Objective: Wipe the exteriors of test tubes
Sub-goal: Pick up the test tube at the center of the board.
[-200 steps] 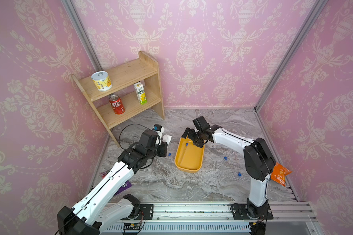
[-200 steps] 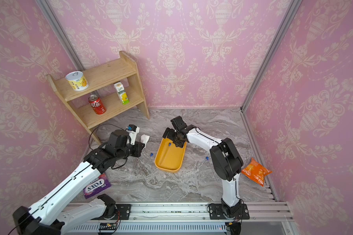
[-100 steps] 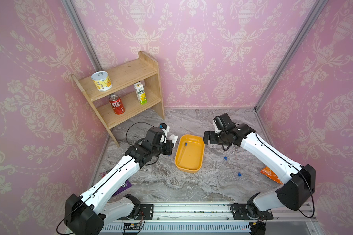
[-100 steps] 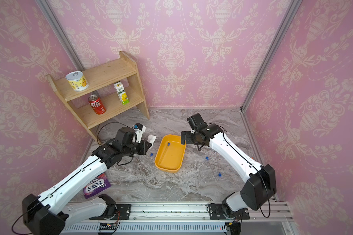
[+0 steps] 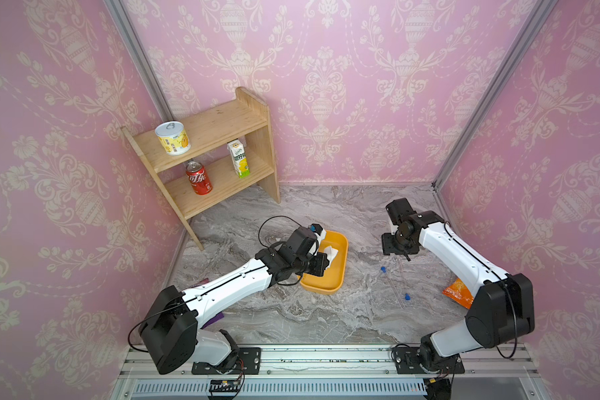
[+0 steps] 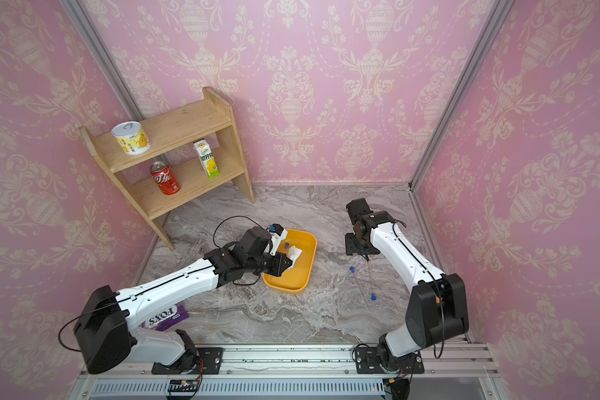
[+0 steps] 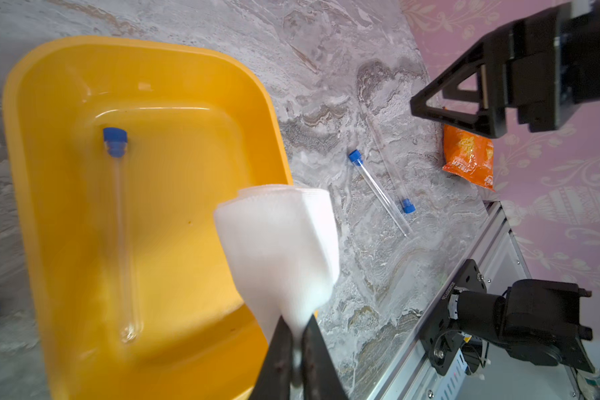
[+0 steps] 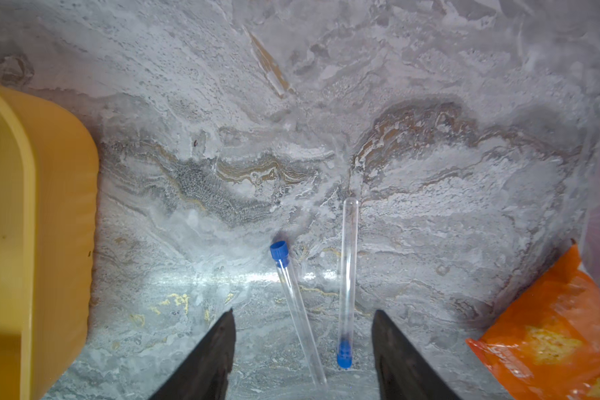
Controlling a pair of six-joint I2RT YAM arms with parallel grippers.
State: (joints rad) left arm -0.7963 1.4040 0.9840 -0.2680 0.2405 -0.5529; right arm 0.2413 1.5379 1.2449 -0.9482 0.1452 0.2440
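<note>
Evidently the left gripper (image 7: 296,329) pinches the wiping pad (image 7: 278,242) ready over the yellow tray (image 7: 25,173); the right gripper (image 8: 303,311), jaws apart, hangs above two test tubes (image 8: 347,270).

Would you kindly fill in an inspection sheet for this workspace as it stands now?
Surface: grey marble tabletop.
Job's things: one test tube in the yellow tray; three test tubes on the tabletop.
Clutter: orange snack bag; purple packet.
Grippers: left gripper shut on the white pad; right gripper open, near two of the tubes.
Cables: black cable looping off the left arm.
Surroundings: wooden shelf holding tin, can, carton; pink walls.
</note>
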